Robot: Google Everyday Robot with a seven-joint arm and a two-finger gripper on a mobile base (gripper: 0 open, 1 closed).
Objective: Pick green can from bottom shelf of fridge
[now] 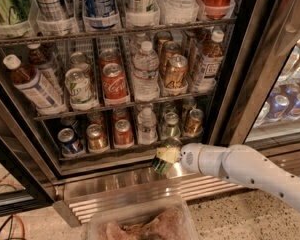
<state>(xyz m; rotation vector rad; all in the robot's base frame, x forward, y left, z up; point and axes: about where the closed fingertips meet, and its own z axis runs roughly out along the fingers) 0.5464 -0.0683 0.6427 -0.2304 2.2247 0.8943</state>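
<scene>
The fridge stands open, its wire shelves full of cans and bottles. My gripper, on a white arm coming from the right, is shut on the green can. It holds the can tilted, in front of the bottom shelf and just above the steel base. The can's silver top points up toward the shelf. A pale finger pad covers the middle of the can. Another small greenish can stands in the lane behind it.
On the bottom shelf stand a blue can, orange-brown cans, a red can and a water bottle. The tier above holds a Coca-Cola can. A clear plastic bin lies on the floor below. The dark door frame is at right.
</scene>
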